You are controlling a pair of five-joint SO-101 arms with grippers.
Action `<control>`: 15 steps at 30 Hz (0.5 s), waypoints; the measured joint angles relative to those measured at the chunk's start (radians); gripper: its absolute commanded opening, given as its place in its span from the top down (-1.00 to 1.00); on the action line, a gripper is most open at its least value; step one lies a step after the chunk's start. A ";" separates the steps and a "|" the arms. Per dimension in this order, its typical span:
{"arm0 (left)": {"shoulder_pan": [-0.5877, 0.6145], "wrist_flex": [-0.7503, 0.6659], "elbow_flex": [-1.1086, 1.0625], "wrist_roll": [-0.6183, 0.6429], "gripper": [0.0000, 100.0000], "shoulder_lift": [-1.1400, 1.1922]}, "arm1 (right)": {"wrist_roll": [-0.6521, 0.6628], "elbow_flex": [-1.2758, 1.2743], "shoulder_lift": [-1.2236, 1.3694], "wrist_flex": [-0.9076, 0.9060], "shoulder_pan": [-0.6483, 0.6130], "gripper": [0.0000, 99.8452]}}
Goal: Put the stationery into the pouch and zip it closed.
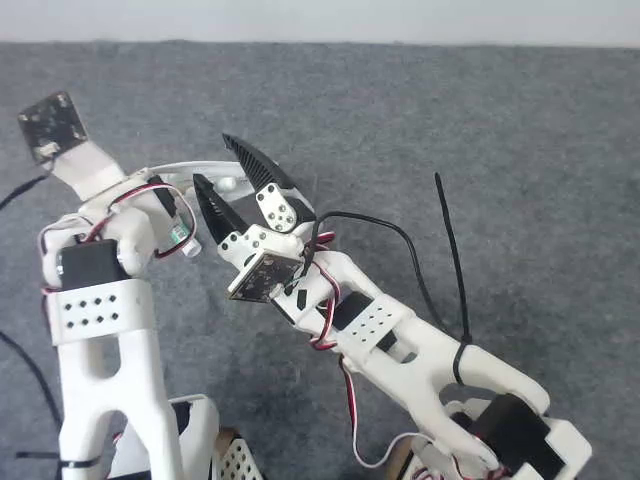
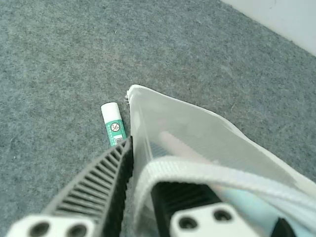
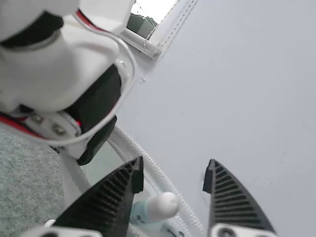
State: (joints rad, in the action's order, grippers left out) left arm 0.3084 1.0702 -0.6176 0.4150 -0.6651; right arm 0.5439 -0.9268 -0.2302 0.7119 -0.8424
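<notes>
Clamping the pouch [image 2: 197, 133] rim in the left gripper [image 2: 143, 173], toward 10 o'clock on the carpet [image 1: 480, 120]; right gripper [image 3: 175, 168] spread open at its mouth. Likely to slip free if tugged hard, stranding the glue stick [image 2: 113, 123] just beside it.

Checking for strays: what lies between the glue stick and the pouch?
Just a narrow strip of bare carpet, in the left wrist view; the glue stick lies beside the pouch's corner.

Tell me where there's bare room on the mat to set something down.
Free: the grey mat beyond the right gripper, and the stretch right of the black cable. Crowded: around the pouch, with the glue stick lying beside it.
</notes>
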 measured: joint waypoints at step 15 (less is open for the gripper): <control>0.000 0.000 -0.009 0.000 0.98 0.000 | -0.236 -0.063 -0.265 -0.402 -0.044 0.63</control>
State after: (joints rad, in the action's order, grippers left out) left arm 0.3084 1.0702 -0.6268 0.4150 -0.6651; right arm 0.3076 -0.9897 -0.4956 0.3099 -0.8869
